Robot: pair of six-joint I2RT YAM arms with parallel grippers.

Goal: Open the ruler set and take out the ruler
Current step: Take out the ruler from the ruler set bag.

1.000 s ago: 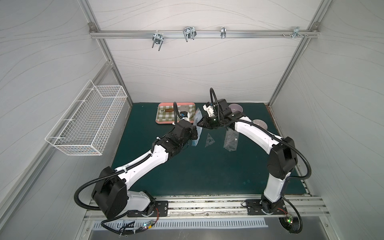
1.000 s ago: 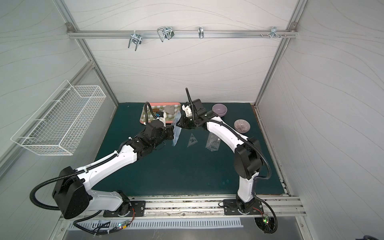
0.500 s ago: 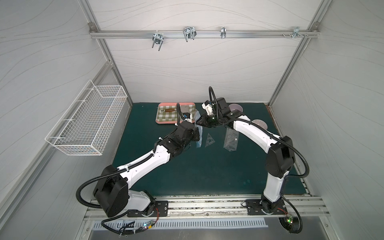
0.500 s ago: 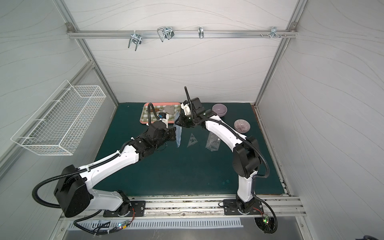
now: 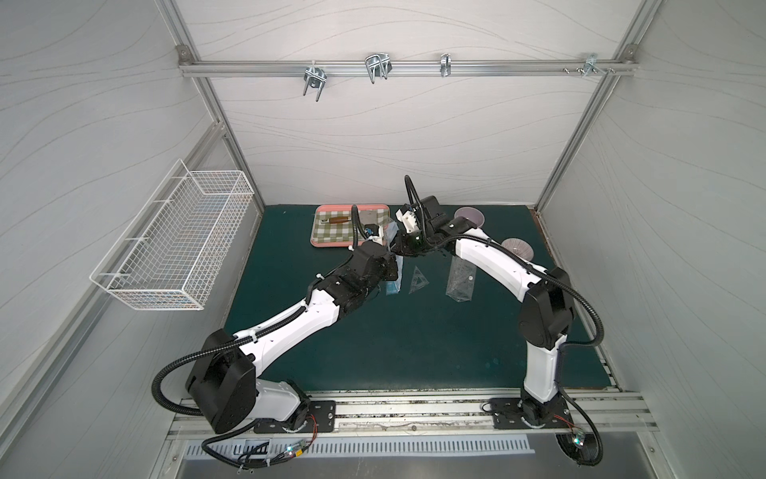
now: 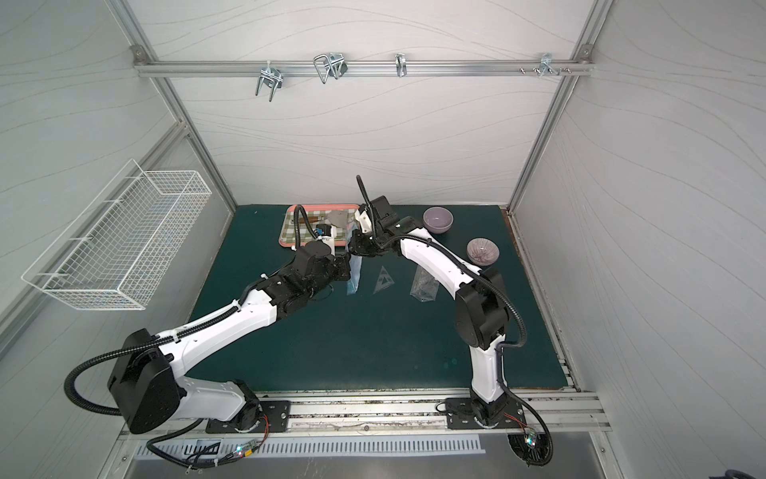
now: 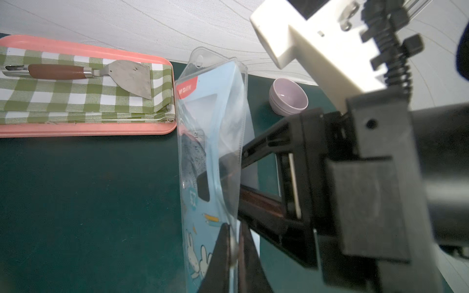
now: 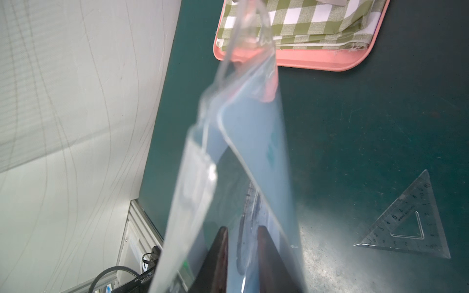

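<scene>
The ruler set pouch (image 7: 210, 114) pinched in the left hand (image 7: 234, 230) is clear, glossy soft plastic, creased and glaring, over a pale blue printed card. The fingers (image 8: 219, 258) of the right hand (image 8: 243, 233) are matt black plastic, rubbed brownish. Beyond the left hand, the tray (image 7: 88, 132) is smooth pink plastic holding woven checked cloth (image 7: 76, 96); on it lies a scraper (image 7: 132, 78) with a dull scratched metal blade and polished wood handle. The bowl (image 7: 289, 99) looks glazed and glossy. Beside the right hand, a set square (image 8: 406, 228) of clear hard plastic lies on the matt green counter (image 8: 355, 126), scuffed pale
</scene>
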